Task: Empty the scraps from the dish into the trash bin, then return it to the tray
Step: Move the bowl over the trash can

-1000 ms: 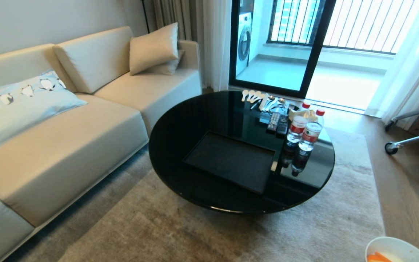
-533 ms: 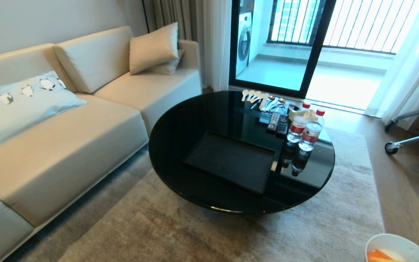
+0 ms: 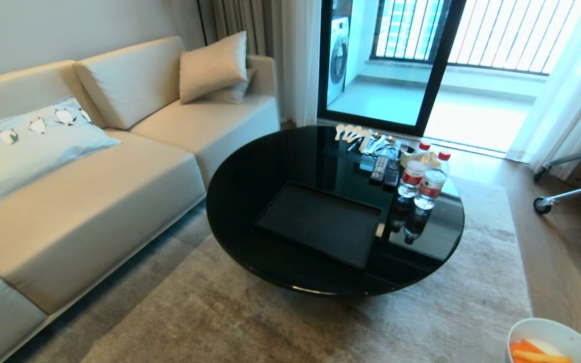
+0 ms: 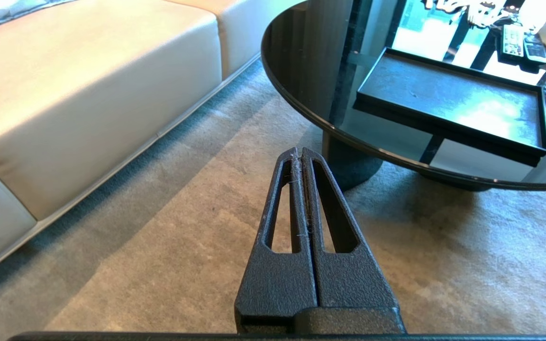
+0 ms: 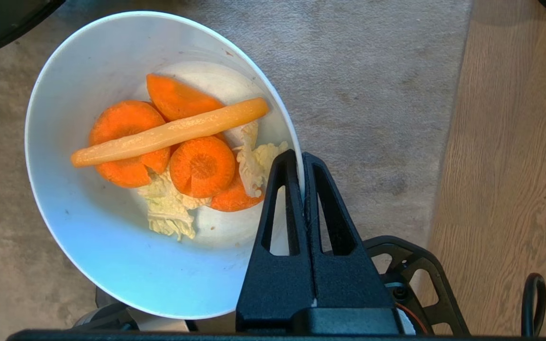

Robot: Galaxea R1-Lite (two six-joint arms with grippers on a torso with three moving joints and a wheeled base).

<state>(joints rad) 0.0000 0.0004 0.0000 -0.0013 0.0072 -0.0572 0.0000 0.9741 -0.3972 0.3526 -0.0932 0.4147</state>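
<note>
Glossy white dish (image 5: 112, 265), orange-and-pale scraps (image 5: 178, 151) inside

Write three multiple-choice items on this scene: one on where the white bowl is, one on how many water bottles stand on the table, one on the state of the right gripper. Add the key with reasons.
1. Where is the dish?
A. On the tray
B. Held above the carpet, off the table
C. On the sofa

2. How many red-capped water bottles stand on the round table?
A. Two
B. Four
C. None

3. What is the right gripper doing?
A. Hanging open
B. Shut on nothing
C. Shut on the dish's rim

Key: 1 B, the tray lies bare and carpet shows below the dish; 2 A, two caps show side by side; 3 C, the fingers pinch the rim, with the scraps inside.
</note>
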